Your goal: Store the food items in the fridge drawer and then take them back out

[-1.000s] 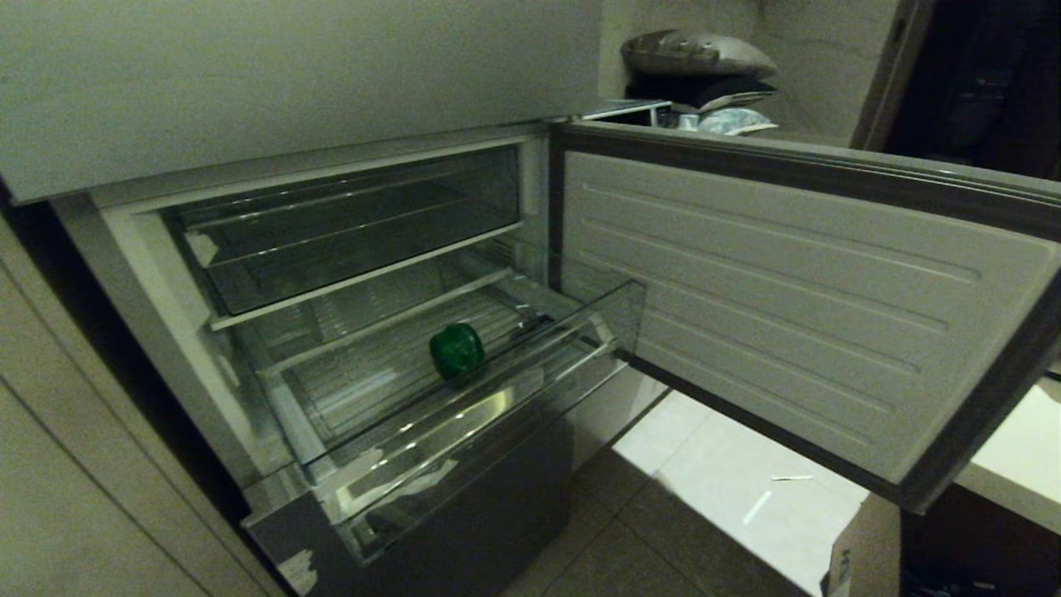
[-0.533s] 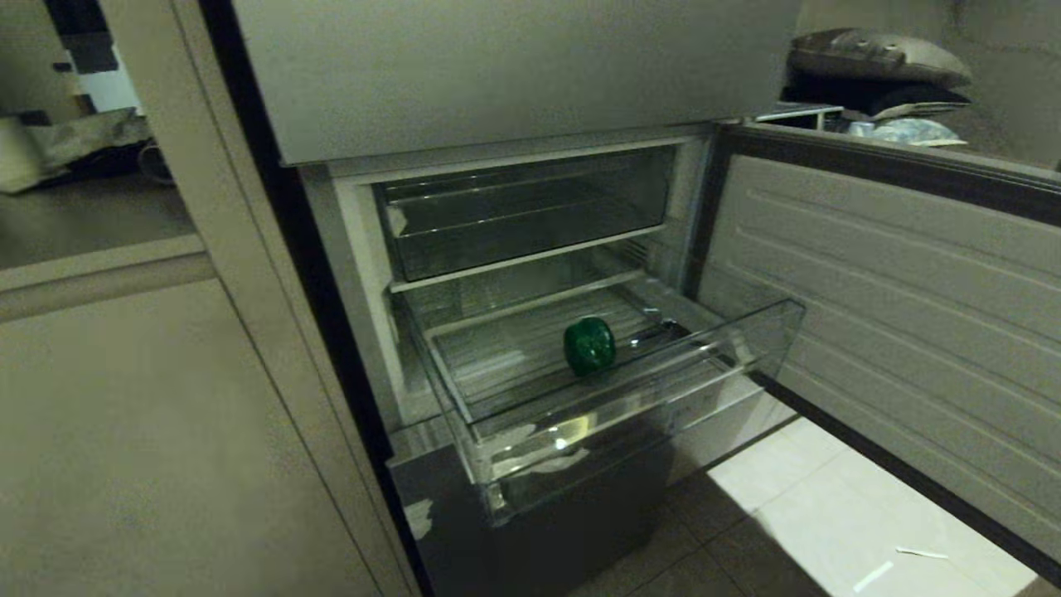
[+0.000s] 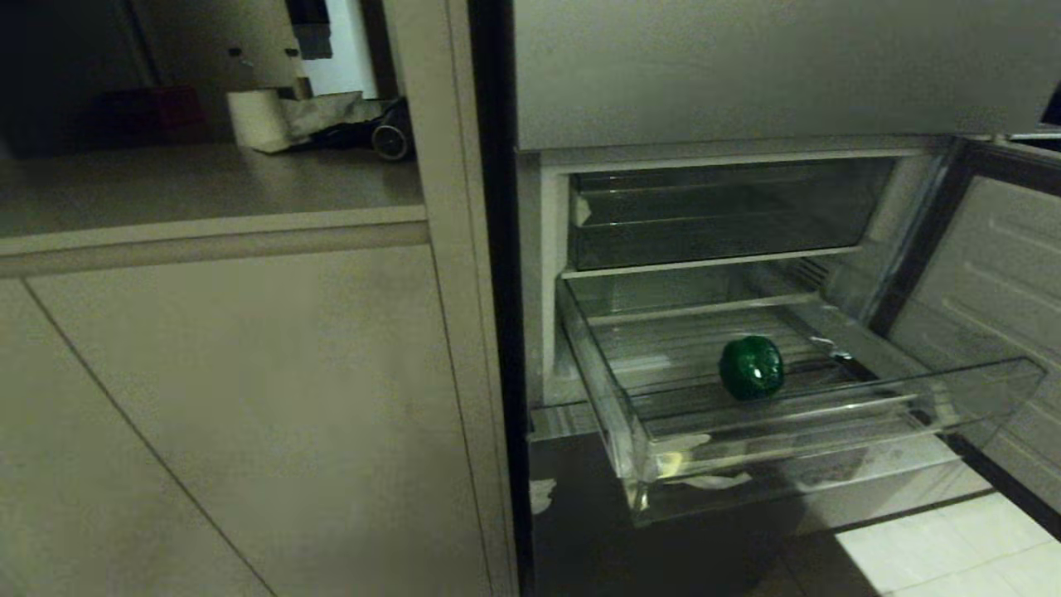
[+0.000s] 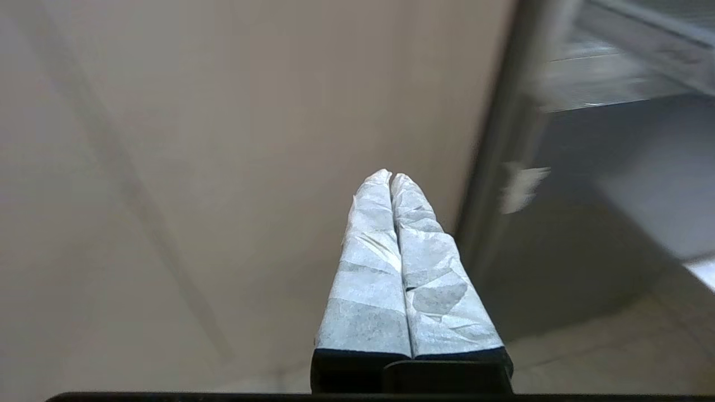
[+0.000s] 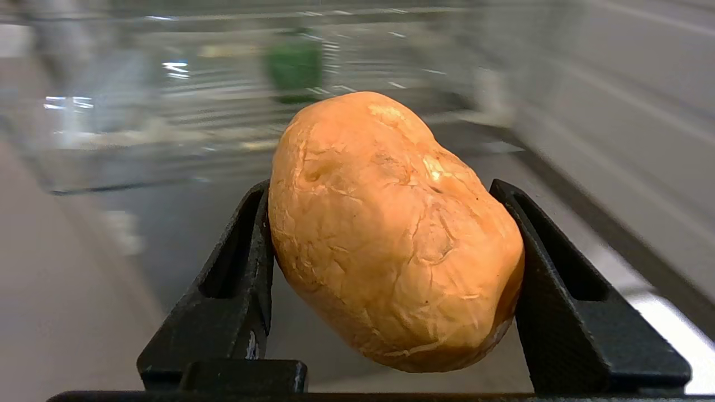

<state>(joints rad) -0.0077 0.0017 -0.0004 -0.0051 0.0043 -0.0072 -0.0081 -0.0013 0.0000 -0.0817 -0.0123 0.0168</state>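
Fridge drawer (image 3: 978, 390) pulled out, green pepper (image 3: 751, 368) near front lip — open floor either side

No readable text, labels or numbers (anywhere)

Fridge drawer (image 3: 978, 390) pulled out, open on top. Bell pepper (image 3: 751, 368) sits mid-floor near the front; bare ribbed floor either side of it w/ room to reach in. Tall clear front lip stands btwn me and the floor, so entry is over it. Shallower bin (image 3: 721, 224) just above roofs the back part of the drawer. Open door (image 3: 1003, 274) walls off the right side; cabinet panel (image 3: 448, 332) walls off the left. My right gripper (image 5: 391, 234) is filled by the tan-orange lump (image 5: 391, 234), clamped btwn both fingers. My left gripper (image 4: 391, 177) has its fingers pressed together, facing the cabinet front.
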